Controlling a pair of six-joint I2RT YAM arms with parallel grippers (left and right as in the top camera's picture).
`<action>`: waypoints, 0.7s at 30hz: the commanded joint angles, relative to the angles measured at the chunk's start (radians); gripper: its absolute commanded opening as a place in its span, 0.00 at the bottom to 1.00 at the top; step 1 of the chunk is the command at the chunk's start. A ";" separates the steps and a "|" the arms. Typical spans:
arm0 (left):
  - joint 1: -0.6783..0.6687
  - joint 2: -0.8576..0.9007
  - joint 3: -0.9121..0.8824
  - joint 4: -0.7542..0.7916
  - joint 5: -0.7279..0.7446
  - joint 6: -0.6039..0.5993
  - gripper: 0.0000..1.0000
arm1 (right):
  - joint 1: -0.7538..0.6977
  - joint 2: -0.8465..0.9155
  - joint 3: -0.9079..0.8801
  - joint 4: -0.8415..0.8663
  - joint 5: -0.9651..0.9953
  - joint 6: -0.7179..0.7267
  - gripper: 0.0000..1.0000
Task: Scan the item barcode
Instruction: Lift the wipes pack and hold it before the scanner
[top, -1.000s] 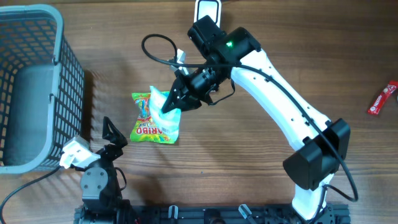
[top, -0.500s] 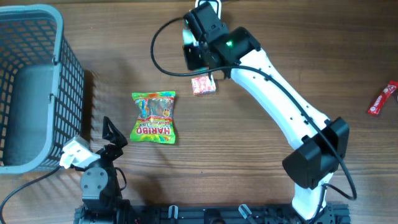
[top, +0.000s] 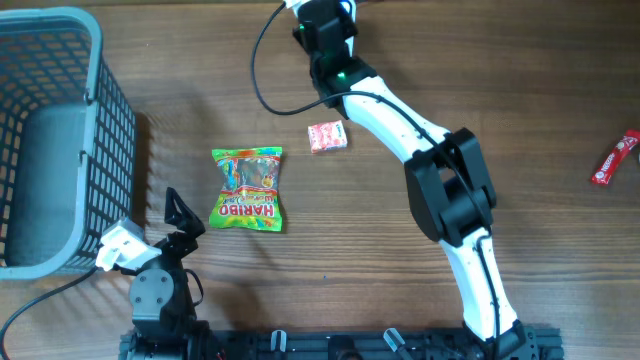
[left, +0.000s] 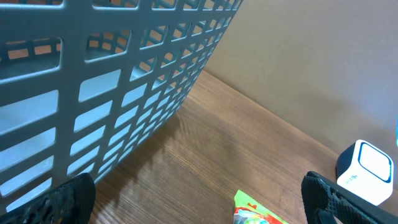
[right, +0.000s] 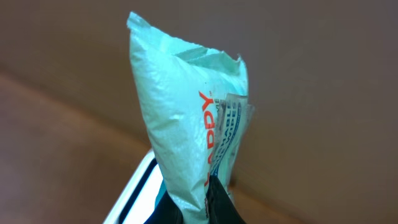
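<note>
Gripper on the right arm (right: 198, 208) is pinched tight on a crinkly pale-teal plastic packet (right: 186, 118), up at the overhead frame's top centre near a white boxy scanner (left: 367, 177). Left gripper (top: 183, 220) sits wide open, lower left.

You are looking at a brown wooden table (top: 560, 260). A grey plastic basket (top: 95, 60) stands on it at the upper left of the overhead frame. Left of centre a green candy bag (top: 248, 188) lies flat, print up. Up and to its right, apart from it, lies a small pink packet (top: 327, 137). A red wrapper (top: 613, 158) lies at the right edge. In your left wrist view, a white scanner (left: 367, 180) stands on the wood at the lower right.
</note>
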 joint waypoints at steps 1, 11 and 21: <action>0.004 -0.003 -0.004 0.002 -0.009 0.008 1.00 | -0.018 0.078 0.016 0.118 0.005 -0.113 0.05; 0.004 -0.003 -0.004 0.002 -0.009 0.008 1.00 | -0.017 0.079 0.077 0.001 -0.032 0.212 0.04; 0.004 -0.003 -0.004 0.002 -0.009 0.008 1.00 | -0.109 -0.329 0.087 -0.760 0.048 0.559 0.04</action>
